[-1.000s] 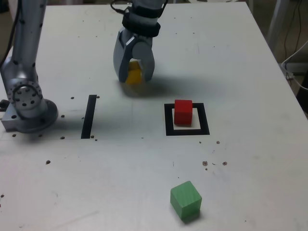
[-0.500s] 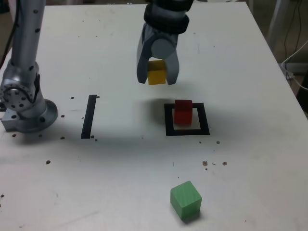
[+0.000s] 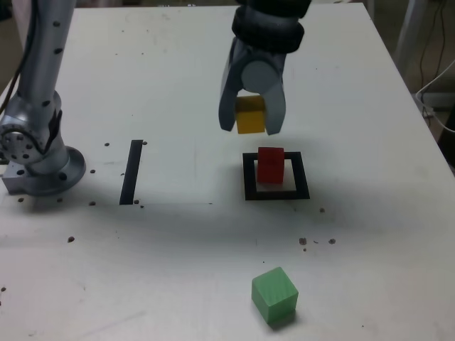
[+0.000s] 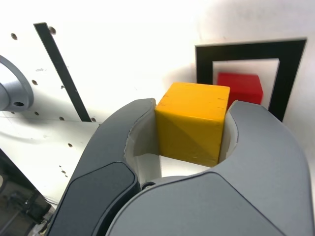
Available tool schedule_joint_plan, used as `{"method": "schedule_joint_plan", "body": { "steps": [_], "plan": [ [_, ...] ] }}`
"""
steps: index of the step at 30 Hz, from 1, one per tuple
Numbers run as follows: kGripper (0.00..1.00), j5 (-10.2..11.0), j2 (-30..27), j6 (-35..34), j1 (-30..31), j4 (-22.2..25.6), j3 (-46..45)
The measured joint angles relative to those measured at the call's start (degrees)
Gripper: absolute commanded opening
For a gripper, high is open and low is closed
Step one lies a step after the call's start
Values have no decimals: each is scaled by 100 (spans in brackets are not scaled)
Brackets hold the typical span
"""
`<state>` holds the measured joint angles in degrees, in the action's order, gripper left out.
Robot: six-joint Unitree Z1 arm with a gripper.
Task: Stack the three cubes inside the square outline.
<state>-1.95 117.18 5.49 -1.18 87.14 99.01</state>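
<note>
I am holding the yellow cube point(image 3: 250, 115) in the gripper point(image 3: 252, 121), the jaws clenched on its two sides; the wrist view is showing both grey fingers point(image 4: 123, 128) pressing against the cube's faces. The cube is hanging in the air, clear of the table point(image 3: 355, 106), and in the exterior view it is sitting at about eleven o'clock from the red cube point(image 3: 270, 165), above it and not touching it.

The red cube is resting inside the square outline point(image 3: 276, 176), toward the far side of its white centre, upright. The wrist view is showing the same thing: red block point(image 4: 239, 87) within the black border point(image 4: 249, 51), beyond the yellow one.

The green cube point(image 3: 274, 295) is lying on the table at six o'clock from the outline, well apart from it, turned at an angle to the table's edges.

A thin black strip point(image 3: 131, 171) is lying at nine o'clock from the outline, and the arm's base point(image 3: 39, 160) is standing beyond it at the exterior view's left.
</note>
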Motion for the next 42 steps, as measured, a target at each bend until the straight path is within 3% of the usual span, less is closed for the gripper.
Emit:
{"method": "schedule_joint_plan", "body": {
  "steps": [18, 42],
  "plan": [
    [26, -108, 437, -52, 348, 74, 432],
    [26, -36, 738, -53, 365, -10, 518]
  ]
}}
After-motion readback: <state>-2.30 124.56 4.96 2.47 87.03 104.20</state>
